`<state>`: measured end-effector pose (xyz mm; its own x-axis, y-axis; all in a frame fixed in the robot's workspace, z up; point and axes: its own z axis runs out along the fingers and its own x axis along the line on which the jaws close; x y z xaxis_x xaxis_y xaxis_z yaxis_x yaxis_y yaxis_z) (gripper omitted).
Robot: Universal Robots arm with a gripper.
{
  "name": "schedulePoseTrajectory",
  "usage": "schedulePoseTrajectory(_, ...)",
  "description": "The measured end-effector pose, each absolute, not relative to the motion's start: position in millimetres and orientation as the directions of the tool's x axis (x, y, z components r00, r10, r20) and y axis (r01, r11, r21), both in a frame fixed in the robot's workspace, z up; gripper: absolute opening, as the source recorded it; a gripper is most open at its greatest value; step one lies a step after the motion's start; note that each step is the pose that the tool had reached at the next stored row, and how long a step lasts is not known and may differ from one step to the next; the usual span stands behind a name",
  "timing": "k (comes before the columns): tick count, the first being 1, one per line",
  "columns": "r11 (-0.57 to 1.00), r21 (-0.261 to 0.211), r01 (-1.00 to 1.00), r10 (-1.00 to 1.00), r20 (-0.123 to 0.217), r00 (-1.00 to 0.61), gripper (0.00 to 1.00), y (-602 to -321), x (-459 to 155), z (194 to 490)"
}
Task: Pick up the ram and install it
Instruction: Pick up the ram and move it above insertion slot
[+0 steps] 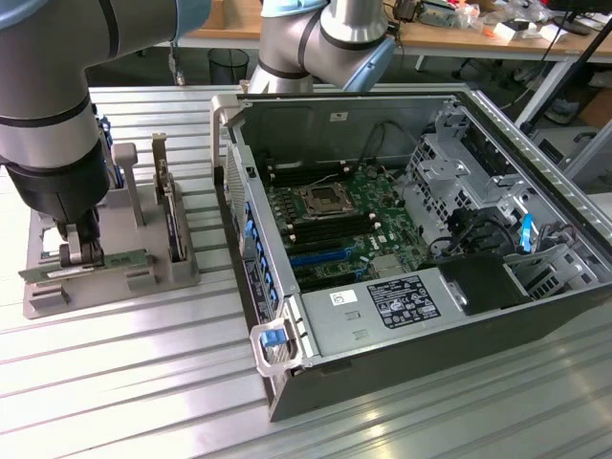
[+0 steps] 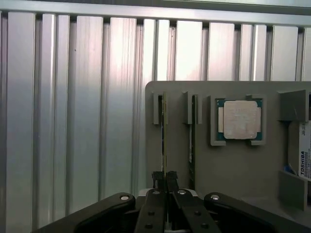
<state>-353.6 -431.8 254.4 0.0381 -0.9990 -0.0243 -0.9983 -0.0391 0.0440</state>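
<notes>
The ram (image 2: 164,131) is a thin green stick held on edge just above its slot in the grey holder (image 2: 233,165). My gripper (image 2: 165,177) is shut around its middle, one black finger on each face. A second stick of the same kind (image 2: 193,136) stands in the neighbouring slot, untouched. In the exterior view the gripper (image 1: 81,253) is low over the holder (image 1: 124,287) at that view's left, with the ram (image 1: 115,260) held long and low beneath it.
A square silver processor chip (image 2: 239,120) and a Toshiba drive (image 2: 303,150) sit in the same holder. An upright expansion card (image 1: 175,215) stands beside the gripper. The open computer case (image 1: 402,316) with its motherboard (image 1: 335,210) lies to the exterior view's right on the ribbed metal table (image 1: 143,382).
</notes>
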Motion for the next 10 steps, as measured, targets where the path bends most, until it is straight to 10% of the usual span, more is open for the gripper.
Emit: schedulePoseTrajectory(10,-0.039,0.044,-0.998,-0.999,-0.024,0.038,0.12,-431.8,-353.6,269.1)
